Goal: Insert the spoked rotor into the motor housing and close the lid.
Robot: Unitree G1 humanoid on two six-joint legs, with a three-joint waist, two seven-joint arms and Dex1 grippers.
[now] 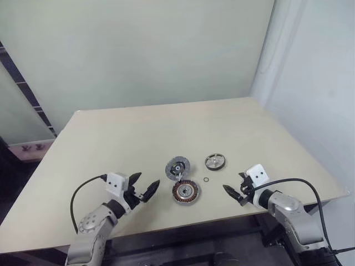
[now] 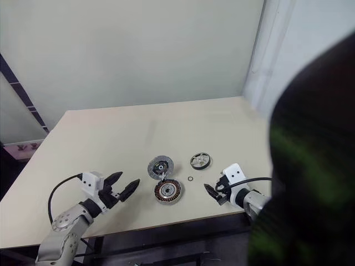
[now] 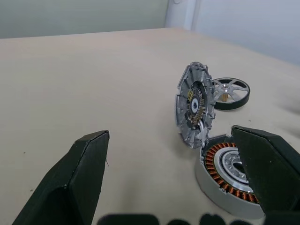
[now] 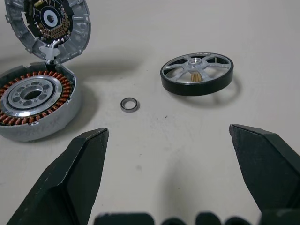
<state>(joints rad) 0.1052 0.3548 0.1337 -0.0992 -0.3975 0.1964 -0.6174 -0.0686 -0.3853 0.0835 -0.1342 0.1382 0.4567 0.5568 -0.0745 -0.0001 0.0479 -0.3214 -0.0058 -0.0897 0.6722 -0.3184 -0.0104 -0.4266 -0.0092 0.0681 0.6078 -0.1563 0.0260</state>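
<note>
Counter [image 1: 111, 138] is seen from the head view, tan, with parts grouped at lower centre of the frame.

Housing [image 1: 186, 192] is laid flat at lower centre, copper windings exposed, pale hub empty. Lid [image 1: 177, 166] is seen just above and slightly left of it, tilted up on edge, its lower rim touching the housing rim at what looks like a hinge; inner face with dark centre is turned toward the camera. Lid is not closed.

Rotor [image 1: 215, 162] is laid flat on the counter, right of the lid and upper right of the housing, clear of both. Spokes and hub are visible, dark rim outside. Not inserted.

Ring [image 1: 206, 180], tiny, is laid between housing and rotor, touching neither.

Left gripper [image 1: 145, 188] is seen at lower left of the frame, left of the housing, pointed toward it, apart from it. Jaws are spread wide, nothing held. In the left wrist view the housing [image 3: 225, 176] is partly hidden behind one finger and the tilted lid [image 3: 194, 105] is seen past the gap.

Right gripper [image 1: 236, 188] is seen at lower right, right of the housing and below the rotor, pointed left toward the parts. Jaws are spread wide, nothing held. In the right wrist view the ring [image 4: 129, 104] and rotor [image 4: 197, 74] are seen beyond the open fingers [image 4: 70, 183], none touched.

A dark blurred shape [image 2: 310, 166] covers the right side of the right eye view; what it is cannot be told.
</note>
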